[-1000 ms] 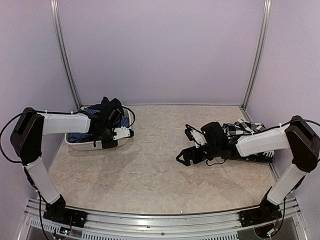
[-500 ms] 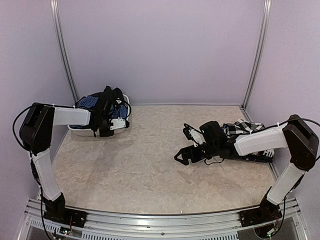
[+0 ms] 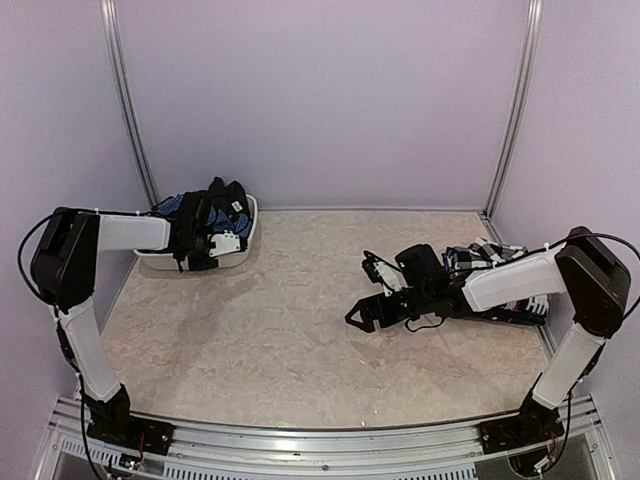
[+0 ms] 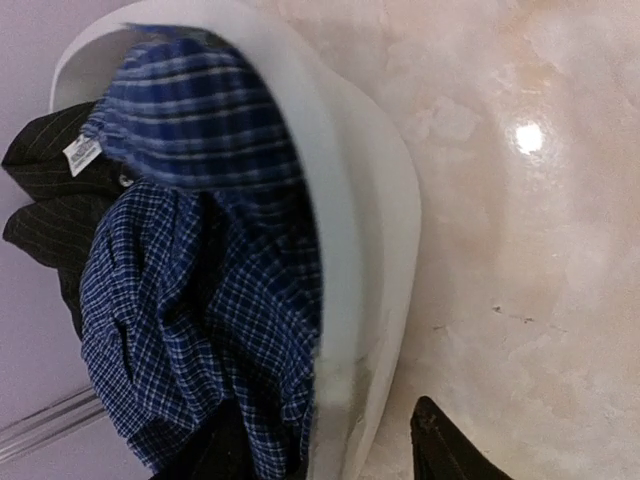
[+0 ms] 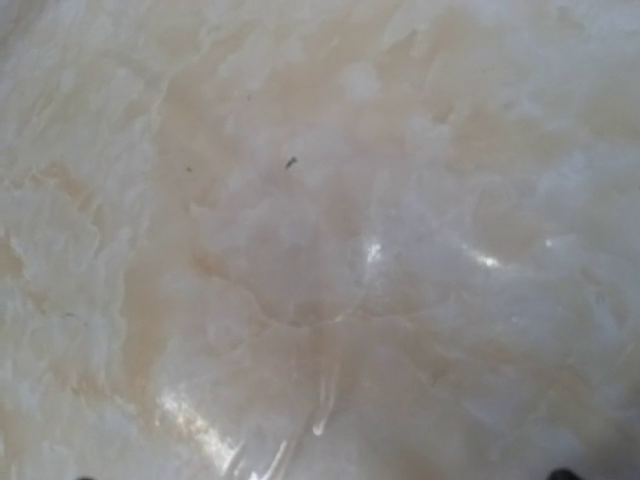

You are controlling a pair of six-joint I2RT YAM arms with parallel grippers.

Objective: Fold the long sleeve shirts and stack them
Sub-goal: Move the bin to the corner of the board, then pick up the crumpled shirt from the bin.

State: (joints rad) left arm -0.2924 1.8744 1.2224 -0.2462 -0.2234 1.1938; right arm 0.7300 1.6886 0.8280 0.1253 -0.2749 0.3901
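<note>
Reaching into the back left corner of the pale marbled worktop [image 3: 280, 340], the left hand [image 3: 218, 236] hovered at the white oval plastic basin [image 4: 372, 230], jaws parted and gripping nothing. Its two visible dark fingertips [image 4: 440, 455] stood to either side of the basin's wall. Inside the basin lay the crumpled blue shirt with fine dark check [image 4: 190, 310], and the black shirt [image 4: 45, 200] was bunched beside it. The right hand [image 3: 360, 291] lay low over the worktop's middle, jaws spread wide and empty. Behind it, under the right arm, lay the bold black-and-white check shirt [image 3: 482, 256].
</note>
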